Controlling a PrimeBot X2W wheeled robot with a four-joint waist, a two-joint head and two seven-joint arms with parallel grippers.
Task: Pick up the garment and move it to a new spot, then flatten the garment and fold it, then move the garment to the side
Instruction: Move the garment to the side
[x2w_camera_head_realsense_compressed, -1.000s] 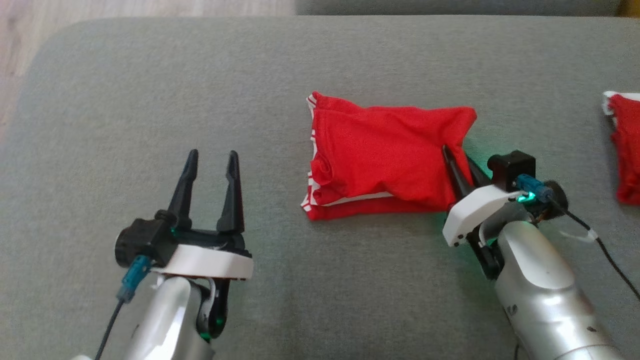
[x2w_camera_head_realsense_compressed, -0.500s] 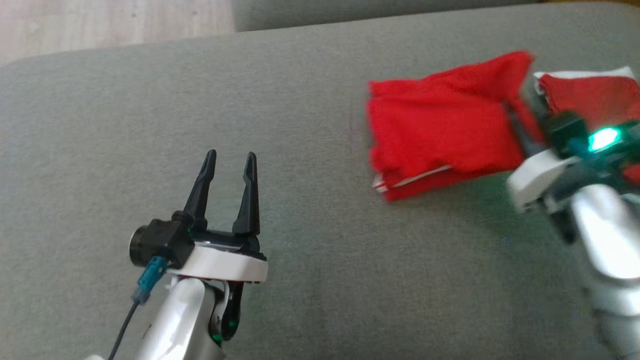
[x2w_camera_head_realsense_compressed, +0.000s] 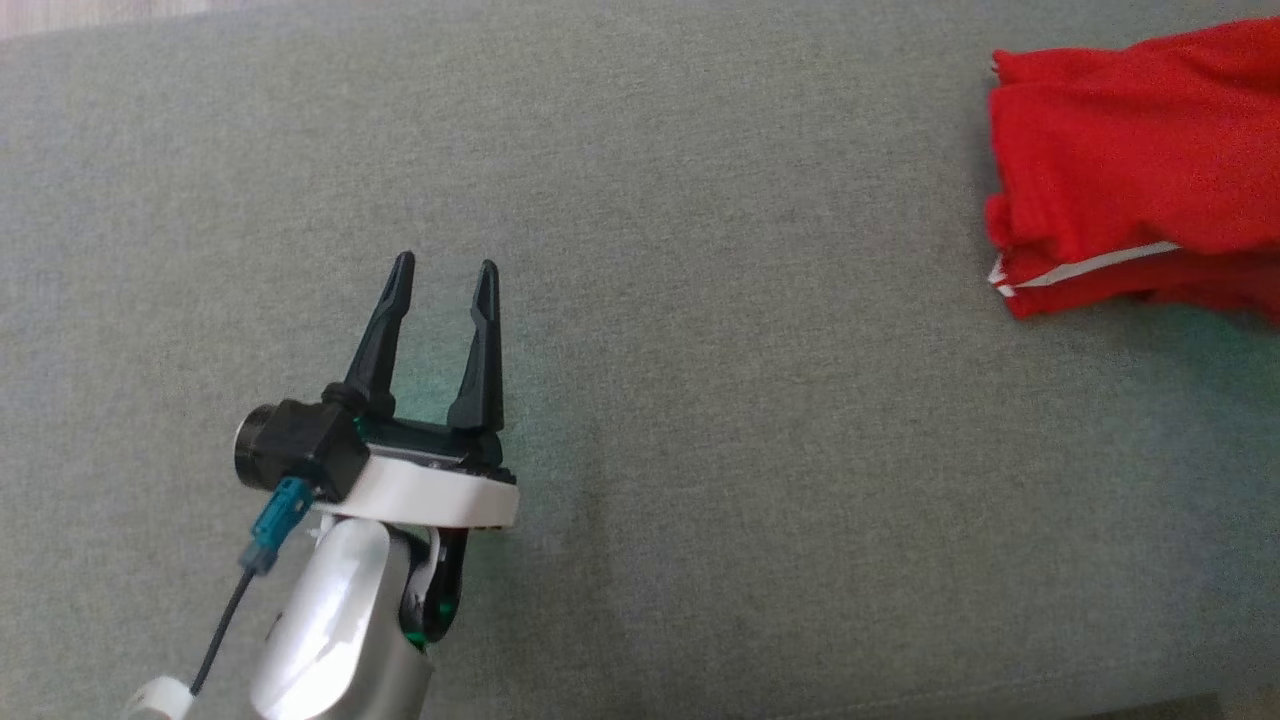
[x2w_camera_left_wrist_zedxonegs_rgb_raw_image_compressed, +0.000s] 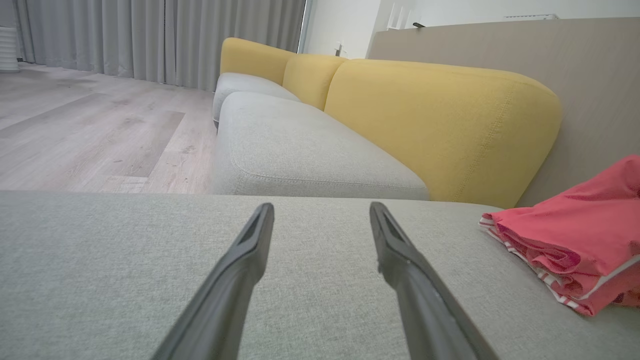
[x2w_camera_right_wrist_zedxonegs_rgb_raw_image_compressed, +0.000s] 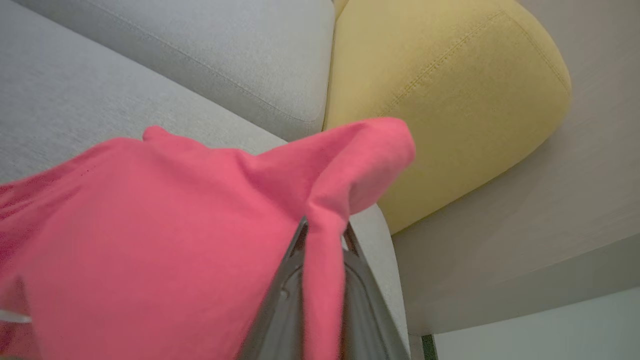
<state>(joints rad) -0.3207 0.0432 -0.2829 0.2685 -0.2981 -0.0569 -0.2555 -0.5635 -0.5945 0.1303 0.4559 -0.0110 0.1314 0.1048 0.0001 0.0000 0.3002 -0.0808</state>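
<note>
**Left:** left gripper (x2w_camera_head_realsense_compressed: 445, 263), its 2 fingers spread apart and empty, low over the grey cushion (x2w_camera_head_realsense_compressed: 700, 350).

**Right:** folded red garment (x2w_camera_head_realsense_compressed: 1120, 170), partly lifted and being moved by the right gripper at the cushion's right end near the yellow backrest (x2w_camera_right_wrist_zedxonegs_rgb_raw_image_compressed: 450, 90). The right gripper (x2w_camera_right_wrist_zedxonegs_rgb_raw_image_compressed: 324, 227) is pinched on 1 raised fold of it.

The cloth looks light, soft and limp. A hold through all layers at the folded edge would likely keep the stack together.
</note>
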